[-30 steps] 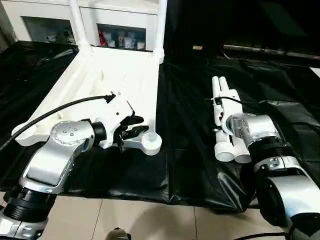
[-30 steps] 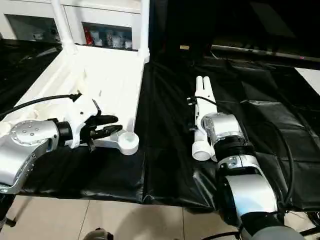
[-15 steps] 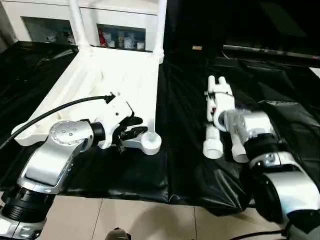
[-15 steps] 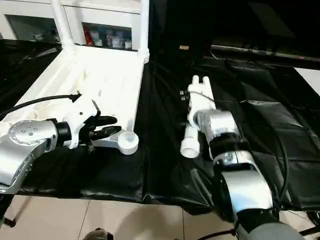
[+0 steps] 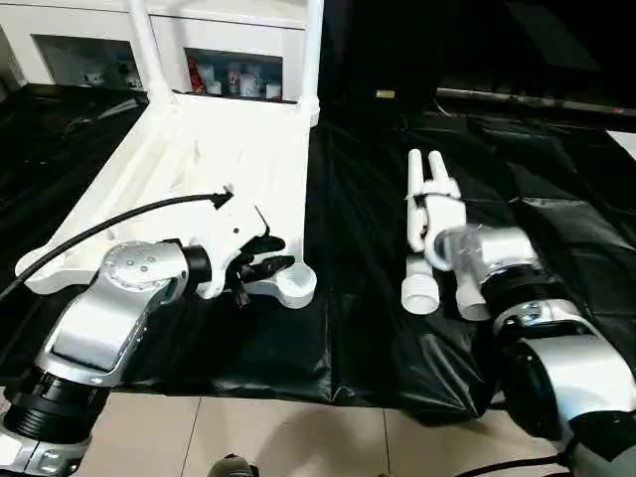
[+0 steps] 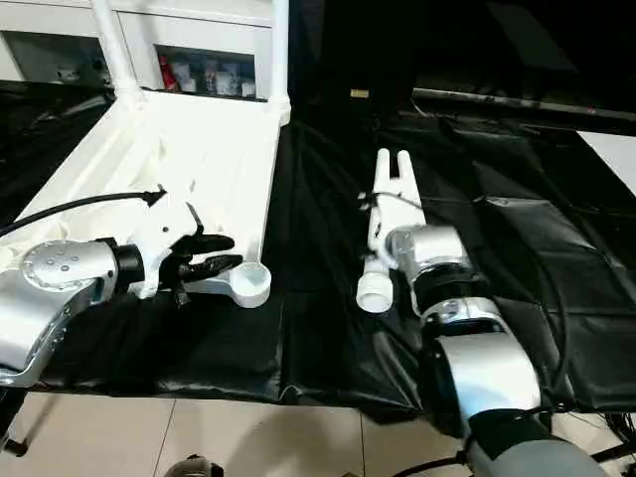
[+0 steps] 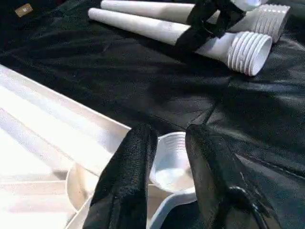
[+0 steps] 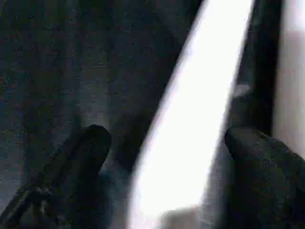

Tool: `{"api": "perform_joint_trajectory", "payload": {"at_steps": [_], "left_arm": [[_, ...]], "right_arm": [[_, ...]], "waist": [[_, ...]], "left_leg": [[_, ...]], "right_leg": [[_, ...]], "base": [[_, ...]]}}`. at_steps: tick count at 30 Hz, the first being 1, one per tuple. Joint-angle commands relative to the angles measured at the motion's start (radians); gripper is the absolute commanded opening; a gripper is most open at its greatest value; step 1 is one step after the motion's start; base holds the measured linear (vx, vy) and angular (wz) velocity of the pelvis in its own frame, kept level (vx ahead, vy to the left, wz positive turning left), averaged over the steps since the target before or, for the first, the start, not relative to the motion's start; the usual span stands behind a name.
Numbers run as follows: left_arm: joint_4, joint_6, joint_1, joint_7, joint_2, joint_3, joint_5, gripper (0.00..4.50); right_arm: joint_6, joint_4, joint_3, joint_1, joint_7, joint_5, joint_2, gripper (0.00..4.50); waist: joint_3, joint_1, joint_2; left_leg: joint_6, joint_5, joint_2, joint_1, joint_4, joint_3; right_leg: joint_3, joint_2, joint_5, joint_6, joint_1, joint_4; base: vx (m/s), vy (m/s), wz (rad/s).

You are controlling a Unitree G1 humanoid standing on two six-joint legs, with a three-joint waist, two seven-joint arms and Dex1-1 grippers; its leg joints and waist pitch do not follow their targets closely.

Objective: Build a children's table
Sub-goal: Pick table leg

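The children's table top (image 5: 199, 149) lies upside down on the black sheet, with two white legs (image 5: 139, 45) standing upright in its far corner sockets. My left gripper (image 5: 283, 252) is partly open at the top's near right corner, right beside the empty socket (image 5: 296, 285). Two loose legs (image 5: 412, 179) lie side by side on the sheet to the right, their threaded ends (image 7: 248, 52) towards me. My right gripper (image 8: 167, 136) is open and straddles the left one of them, a finger (image 8: 90, 143) on each side.
A white cabinet with glass doors (image 5: 238, 60) stands behind the table top. The black sheet (image 5: 358, 298) ends at the tiled floor (image 5: 298, 437) near me. A black cable (image 5: 99, 234) runs to my left wrist. A small tag (image 5: 385, 94) lies at the back.
My right gripper has moved left and the near end of one loose leg has swung left, away from the other. My left gripper has stayed at the corner.
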Motion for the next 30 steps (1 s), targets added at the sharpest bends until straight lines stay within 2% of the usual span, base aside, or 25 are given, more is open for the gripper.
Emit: {"api": "perform_joint_trajectory", "payload": {"at_steps": [1, 9, 10, 20, 21, 22, 23, 25, 30], "left_arm": [[-0.017, -0.006, -0.006, -0.009, 0.007, -0.007, 0.006, 1.45], [-0.019, -0.005, -0.009, -0.011, 0.013, -0.011, 0.003, 1.45], [-0.018, -0.005, -0.011, -0.012, 0.013, -0.012, 0.003, 1.45], [-0.013, -0.009, -0.015, -0.021, 0.022, -0.015, 0.005, 1.45], [-0.013, -0.007, -0.014, -0.022, 0.023, -0.016, 0.005, 1.45], [-0.013, -0.007, -0.014, -0.022, 0.023, -0.016, 0.005, 1.45], [-0.016, -0.004, -0.011, -0.024, 0.025, -0.016, 0.004, 1.45], [-0.02, 0.0, -0.009, -0.026, 0.026, -0.016, 0.002, 1.45], [-0.023, 0.003, -0.008, -0.026, 0.026, -0.016, 0.001, 1.45]], "right_arm": [[-0.011, 0.001, -0.02, -0.016, 0.016, 0.012, -0.003, 4.42], [-0.027, -0.017, -0.023, -0.032, 0.04, 0.029, 0.006, 4.42], [-0.03, -0.013, -0.023, -0.033, 0.036, 0.031, 0.007, 4.42], [-0.022, 0.05, -0.031, -0.026, 0.01, 0.035, 0.027, 4.42], [-0.02, 0.054, -0.036, -0.026, 0.012, 0.04, 0.03, 4.27], [-0.02, 0.054, -0.036, -0.026, 0.012, 0.04, 0.03, 4.17], [-0.016, 0.065, -0.047, -0.026, 0.013, 0.052, 0.035, 4.06], [-0.015, 0.073, -0.052, -0.027, 0.013, 0.057, 0.038, 3.97], [-0.017, 0.086, -0.056, -0.031, 0.012, 0.06, 0.038, 3.52]], "waist": [[-0.077, 0.001, 0.011], [-0.077, 0.002, 0.013], [-0.078, 0.002, 0.016], [-0.078, 0.001, 0.015], [-0.078, 0.002, 0.013], [-0.078, 0.002, 0.015], [-0.078, 0.003, 0.01], [-0.078, 0.003, 0.008], [-0.077, 0.003, 0.008]], "left_leg": [[-0.071, -0.219, 0.013, 0.018, -0.068, 0.001], [-0.074, -0.228, 0.014, 0.019, -0.069, 0.0], [-0.075, -0.226, 0.014, 0.019, -0.068, -0.001], [-0.075, -0.229, 0.013, 0.018, -0.069, -0.001], [-0.074, -0.229, 0.014, 0.019, -0.069, 0.0], [-0.074, -0.229, 0.014, 0.019, -0.069, -0.001], [-0.073, -0.227, 0.015, 0.02, -0.069, 0.0], [-0.072, -0.225, 0.015, 0.019, -0.069, 0.0], [-0.072, -0.228, 0.014, 0.018, -0.07, 0.0]], "right_leg": [[0.044, -0.056, -0.151, -0.164, 0.048, -0.066], [0.044, -0.057, -0.159, -0.167, 0.047, -0.067], [0.044, -0.057, -0.156, -0.168, 0.047, -0.065], [0.044, -0.057, -0.15, -0.173, 0.048, -0.065], [0.044, -0.057, -0.153, -0.172, 0.047, -0.066], [0.044, -0.058, -0.153, -0.172, 0.047, -0.065], [0.043, -0.058, -0.152, -0.17, 0.047, -0.065], [0.044, -0.058, -0.154, -0.169, 0.048, -0.065], [0.044, -0.059, -0.172, -0.165, 0.047, -0.066]], "base": [[0.0, 0.0, 0.0], [0.0, 0.0, 0.0], [0.0, 0.0, 0.0], [0.0, 0.0, 0.0], [0.0, 0.0, 0.0], [0.0, 0.0, 0.0], [0.0, 0.0, 0.0], [0.0, 0.0, 0.0], [0.0, 0.0, 0.0]]}}
